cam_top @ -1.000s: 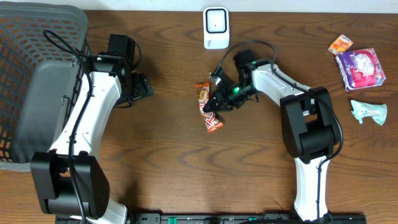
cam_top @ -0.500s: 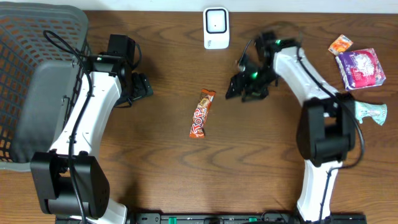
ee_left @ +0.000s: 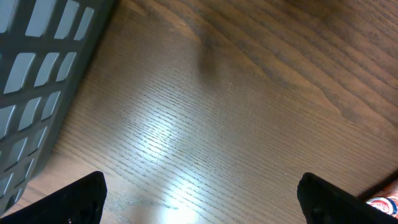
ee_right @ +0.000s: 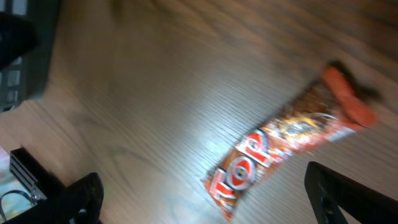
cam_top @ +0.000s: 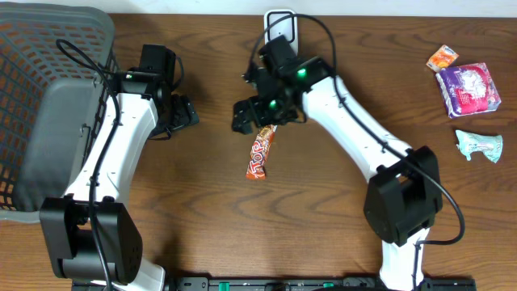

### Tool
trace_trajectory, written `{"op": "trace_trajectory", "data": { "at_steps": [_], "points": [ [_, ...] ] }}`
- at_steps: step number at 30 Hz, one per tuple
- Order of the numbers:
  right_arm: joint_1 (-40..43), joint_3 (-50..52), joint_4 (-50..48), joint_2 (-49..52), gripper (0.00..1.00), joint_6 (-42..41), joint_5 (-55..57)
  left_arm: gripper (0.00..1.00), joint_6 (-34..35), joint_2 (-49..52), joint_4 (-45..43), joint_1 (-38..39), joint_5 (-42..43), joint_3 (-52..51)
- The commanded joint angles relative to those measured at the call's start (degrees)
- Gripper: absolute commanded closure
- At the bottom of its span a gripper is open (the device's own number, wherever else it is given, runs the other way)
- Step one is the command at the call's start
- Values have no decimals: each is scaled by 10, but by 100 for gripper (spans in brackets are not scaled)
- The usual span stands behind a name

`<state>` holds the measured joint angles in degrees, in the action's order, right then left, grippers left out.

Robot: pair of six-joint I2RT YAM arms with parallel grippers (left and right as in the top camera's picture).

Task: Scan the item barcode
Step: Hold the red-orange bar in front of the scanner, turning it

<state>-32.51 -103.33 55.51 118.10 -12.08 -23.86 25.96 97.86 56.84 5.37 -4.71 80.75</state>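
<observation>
While the candy bar [cam_top: 260, 150] lies loose on the bench [cam_top: 323, 234] between the two arms, its slant matches that of half a second ago. A second ago it was angled the other way and pinched in the right end effector [cam_top: 257, 120]. That end effector now hangs over the bar's far, orange end with its jaws spread wide and nothing between them. The right wrist view shows both fingers [ee_right: 78, 198] at the frame's lower corners and the wrapper flat on the wood beneath. Half a second ago the right arm was swung off to the right, and it has since come back across the bar. Level with it on the left, the left end effector [cam_top: 184, 113] is open too, empty, beside the grey basket [cam_top: 48, 73], as before. At the far edge stands the white scanner [cam_top: 279, 18], now partly covered by the right arm. Three snack packets [cam_top: 467, 87] lie well off to the right.
</observation>
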Motion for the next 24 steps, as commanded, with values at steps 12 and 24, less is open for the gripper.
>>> {"op": "trace_trajectory", "data": {
  "at_steps": [12, 24],
  "points": [
    [-98, 30, -5, 45, 38, -326, 350, 2, 9, 2, 3, -1, -9, -6],
    [-99, 37, 6, 121, 61, -357, 342, 2, 9, 2, 3, -1, -9, -6]
  ]
}}
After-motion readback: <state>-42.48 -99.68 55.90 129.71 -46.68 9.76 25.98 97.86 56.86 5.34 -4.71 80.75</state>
